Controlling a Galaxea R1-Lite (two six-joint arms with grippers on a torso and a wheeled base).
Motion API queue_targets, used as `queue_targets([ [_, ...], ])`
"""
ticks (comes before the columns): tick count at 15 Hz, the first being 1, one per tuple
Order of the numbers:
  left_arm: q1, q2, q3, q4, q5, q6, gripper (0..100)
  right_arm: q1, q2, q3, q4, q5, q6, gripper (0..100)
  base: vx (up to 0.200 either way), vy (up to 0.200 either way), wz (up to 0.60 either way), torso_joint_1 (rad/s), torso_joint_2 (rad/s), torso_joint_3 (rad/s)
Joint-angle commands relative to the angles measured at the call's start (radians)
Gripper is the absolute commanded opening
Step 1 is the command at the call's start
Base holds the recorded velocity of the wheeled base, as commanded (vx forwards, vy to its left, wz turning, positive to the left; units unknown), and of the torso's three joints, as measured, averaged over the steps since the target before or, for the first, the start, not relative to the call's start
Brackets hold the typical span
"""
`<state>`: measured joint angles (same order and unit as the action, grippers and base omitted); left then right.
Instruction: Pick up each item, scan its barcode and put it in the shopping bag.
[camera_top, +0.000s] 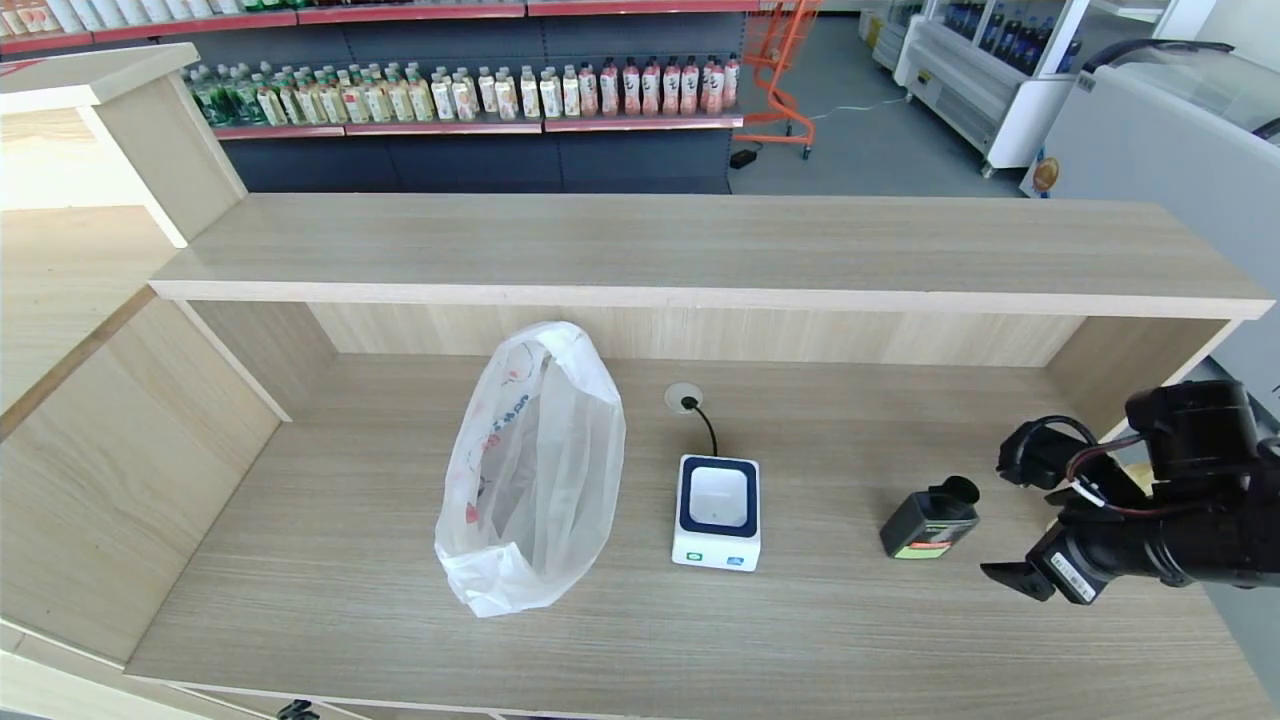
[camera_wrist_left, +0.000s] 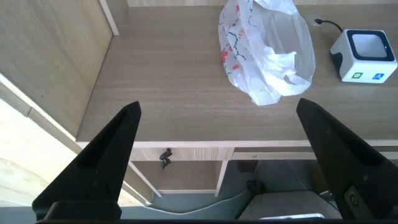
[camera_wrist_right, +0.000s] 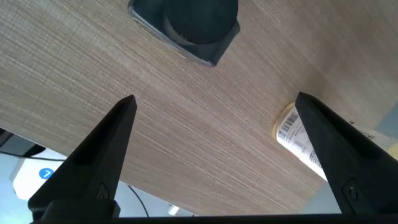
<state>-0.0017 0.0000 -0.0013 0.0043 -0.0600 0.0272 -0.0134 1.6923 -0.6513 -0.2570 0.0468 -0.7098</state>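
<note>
The dark bottle (camera_top: 928, 522), squarish with a round black cap and a coloured label on its side, appears to stand upright on the counter (camera_top: 900, 640), well to the right of the scanner (camera_top: 717, 511). The right gripper (camera_wrist_right: 216, 99) hangs just beside it with its fingers spread wide and nothing between them. Its wrist view looks at the cap nearly end-on, which suggests the arm is lined up to close on the bottle as the first step of the task.

The scanner sits between bottle and shopping bag (camera_top: 530, 470) with its dark-framed window facing up. An item carried from right to left would likely pass over it on the way to the bag. Its cable (camera_top: 706, 420) runs back to a port in the counter.

The left gripper (camera_wrist_left: 219, 107) is also wide apart and empty. It is held back over the counter's near edge, facing the bag, probably to keep clear of the work or to steady the bag later.

The bag is slumped and crumpled, translucent white with red print. No item can be made out through the film, and which way its mouth opens cannot be told.
</note>
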Motion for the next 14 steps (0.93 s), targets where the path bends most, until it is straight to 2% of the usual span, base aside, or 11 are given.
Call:
queue_targets([
  [1,0.0,0.002,0.0,0.0,0.0,0.0,100,0.038,0.082,-0.048,-0.008,0.044,-0.002,100,0.0,0.0,0.0,0.0,0.0,0.0],
  [5,0.0,0.002,0.0,0.0,0.0,0.0,100,0.078,0.144,-0.07,-0.099,0.053,-0.091,100,0.0,0.0,0.0,0.0,0.0,0.0],
  [14,0.0,0.0,0.0,0.0,0.0,0.0,100,0.087,0.231,-0.071,-0.163,0.064,-0.099,100,0.0,0.0,0.0,0.0,0.0,0.0],
])
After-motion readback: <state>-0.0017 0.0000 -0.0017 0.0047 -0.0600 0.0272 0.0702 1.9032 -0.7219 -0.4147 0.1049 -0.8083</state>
